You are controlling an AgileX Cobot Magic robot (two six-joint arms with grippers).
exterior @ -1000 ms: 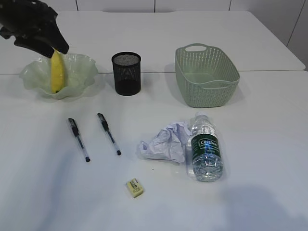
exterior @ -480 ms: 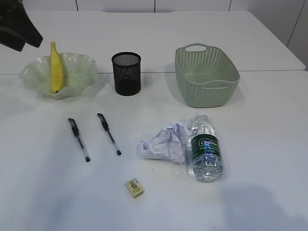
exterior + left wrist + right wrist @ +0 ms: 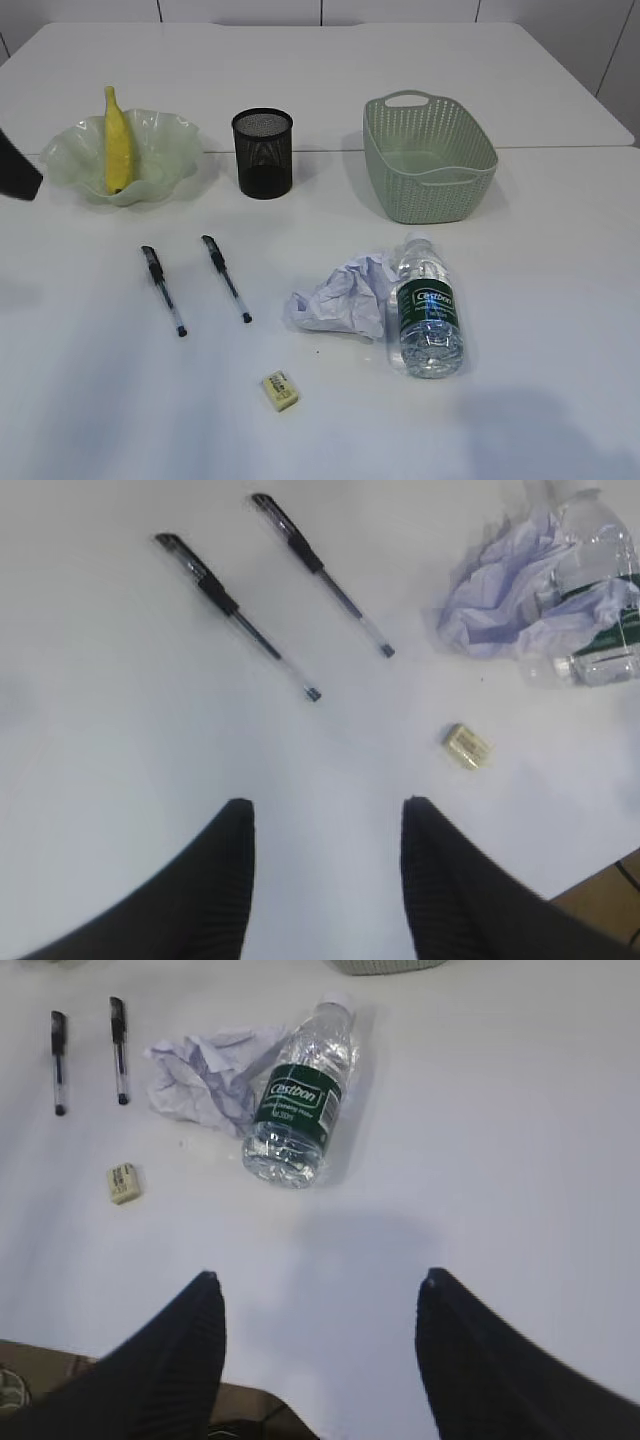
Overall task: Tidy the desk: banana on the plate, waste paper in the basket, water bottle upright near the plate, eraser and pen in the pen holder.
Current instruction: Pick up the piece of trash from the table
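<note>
nearest, the eraser (image 3: pixel 280 390) lies flat on the white desk (image 3: pixel 520 300), alone, near the front edge. just behind it to the right, the crumpled waste paper (image 3: pixel 338 300) touches the side of the water bottle (image 3: pixel 427 310), which lies on its side with its cap pointing away, green label up. to the left of the paper, two pens lie side by side, apart from each other: the left pen (image 3: pixel 163 290) and the right pen (image 3: pixel 226 278), both slanted with caps away. farther back, the black mesh pen holder (image 3: pixel 263 152) stands upright between the plate (image 3: pixel 160 150) on the left and the green basket (image 3: pixel 428 157) on the right; nothing shows inside the basket. banana (image 3: pixel 117 140) rests in the wavy pale-green plate, tip poking over the far rim. left gripper (image 3: pixel 325 815) hangs above bare desk, fingers parted about halfway, holding nothing; only a dark bit of that arm shows at the left edge of the exterior view. right gripper (image 3: pixel 318 1280) hangs over the near desk edge, fingers spread fairly wide, nothing between them.
</note>
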